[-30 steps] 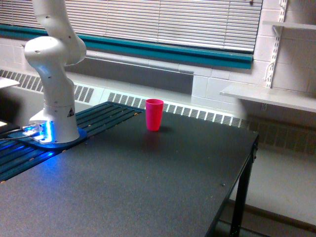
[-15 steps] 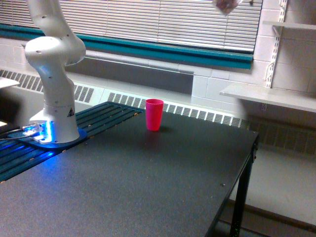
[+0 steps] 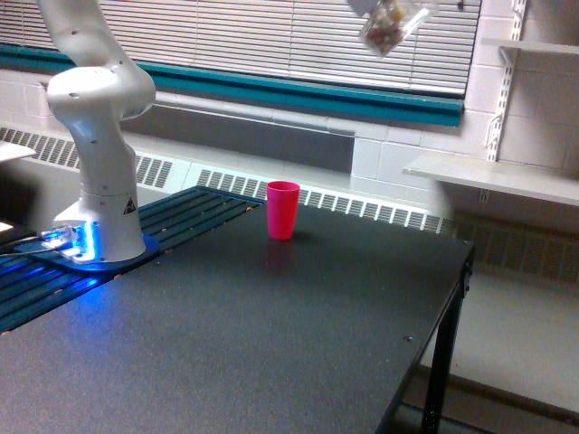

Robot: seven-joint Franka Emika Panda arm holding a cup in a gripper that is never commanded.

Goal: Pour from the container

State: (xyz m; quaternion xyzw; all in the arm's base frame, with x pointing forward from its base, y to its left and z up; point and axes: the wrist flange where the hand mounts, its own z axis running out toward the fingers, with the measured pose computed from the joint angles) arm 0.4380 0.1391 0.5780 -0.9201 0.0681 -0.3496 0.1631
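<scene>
My see-through cup (image 3: 387,24) has come down into the picture at the very top, more than it showed a moment ago. It hangs tilted high over the black table (image 3: 298,334), up and toward the exterior view's right of the red cup (image 3: 282,210), well apart from it. So I think I am just bringing it over to pour. My pincer is out of the picture, so I cannot tell how it grips. I count one see-through cup with little brown bits inside, one red cup, one table, and one robot arm (image 3: 95,136).
</scene>
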